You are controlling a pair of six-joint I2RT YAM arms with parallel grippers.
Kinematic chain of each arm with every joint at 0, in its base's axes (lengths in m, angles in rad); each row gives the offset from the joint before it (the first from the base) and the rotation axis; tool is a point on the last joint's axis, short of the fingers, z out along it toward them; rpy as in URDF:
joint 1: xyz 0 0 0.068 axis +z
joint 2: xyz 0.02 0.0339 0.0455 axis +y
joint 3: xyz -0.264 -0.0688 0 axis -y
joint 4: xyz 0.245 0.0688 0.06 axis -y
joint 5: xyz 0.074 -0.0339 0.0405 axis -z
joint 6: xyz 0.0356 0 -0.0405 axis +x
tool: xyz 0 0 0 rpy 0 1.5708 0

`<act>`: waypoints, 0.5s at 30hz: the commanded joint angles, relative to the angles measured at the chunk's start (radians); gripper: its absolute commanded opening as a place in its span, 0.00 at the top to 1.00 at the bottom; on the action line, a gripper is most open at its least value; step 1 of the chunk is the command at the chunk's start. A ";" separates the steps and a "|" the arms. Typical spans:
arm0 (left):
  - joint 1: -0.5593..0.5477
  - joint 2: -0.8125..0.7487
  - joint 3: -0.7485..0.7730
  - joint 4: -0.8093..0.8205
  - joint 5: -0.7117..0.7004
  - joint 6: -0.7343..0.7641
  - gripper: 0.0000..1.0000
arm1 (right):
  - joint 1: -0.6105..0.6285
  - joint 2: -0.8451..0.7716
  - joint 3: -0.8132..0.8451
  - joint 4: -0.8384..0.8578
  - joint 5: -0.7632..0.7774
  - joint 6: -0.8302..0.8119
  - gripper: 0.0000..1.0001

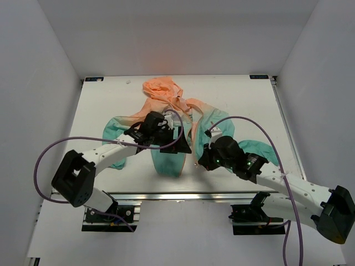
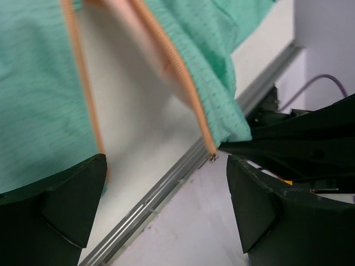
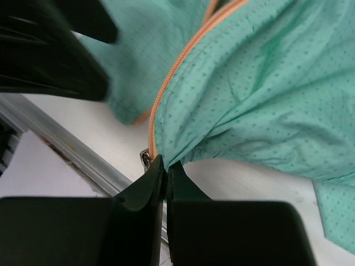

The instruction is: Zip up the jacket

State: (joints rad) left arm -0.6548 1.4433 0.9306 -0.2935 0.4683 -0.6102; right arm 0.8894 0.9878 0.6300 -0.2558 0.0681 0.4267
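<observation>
The jacket [image 1: 166, 111] lies on the table, peach hood [image 1: 162, 88] at the far side and teal hem [image 1: 169, 162] toward me, front open. My right gripper [image 3: 165, 165] is shut on the teal hem corner [image 3: 183, 138] at the bottom of the orange zipper [image 3: 161, 105]. A small metal zipper piece [image 3: 145, 159] shows just beside the fingertips. My left gripper [image 2: 166, 194] is open and empty, hovering above the hem between the two orange zipper tapes [image 2: 180, 77]. The zipper end [image 2: 212, 158] hangs near its right finger [image 2: 260, 205]. In the top view the left gripper [image 1: 166, 134] is over the jacket's middle and the right gripper [image 1: 202, 160] is at the hem.
An aluminium rail [image 1: 183, 195] runs along the table's near edge, also visible in the left wrist view [image 2: 166, 185]. Purple cables [image 1: 249, 124] loop over both arms. White walls enclose the table on three sides.
</observation>
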 commanded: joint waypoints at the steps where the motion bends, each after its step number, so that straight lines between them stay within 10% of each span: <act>1: 0.000 0.060 0.028 0.210 0.187 -0.020 0.02 | -0.007 -0.027 0.008 0.081 -0.044 -0.028 1.00; 6: -0.012 0.158 0.088 0.241 0.228 -0.034 0.11 | -0.023 -0.024 0.013 0.075 -0.048 -0.009 1.00; 15: -0.022 0.235 0.088 0.370 0.277 -0.088 0.66 | -0.052 -0.017 -0.029 0.101 -0.131 0.061 1.00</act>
State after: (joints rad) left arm -0.6682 1.6806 0.9890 -0.0132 0.6918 -0.6807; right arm 0.8448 0.9730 0.6174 -0.2047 -0.0166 0.4496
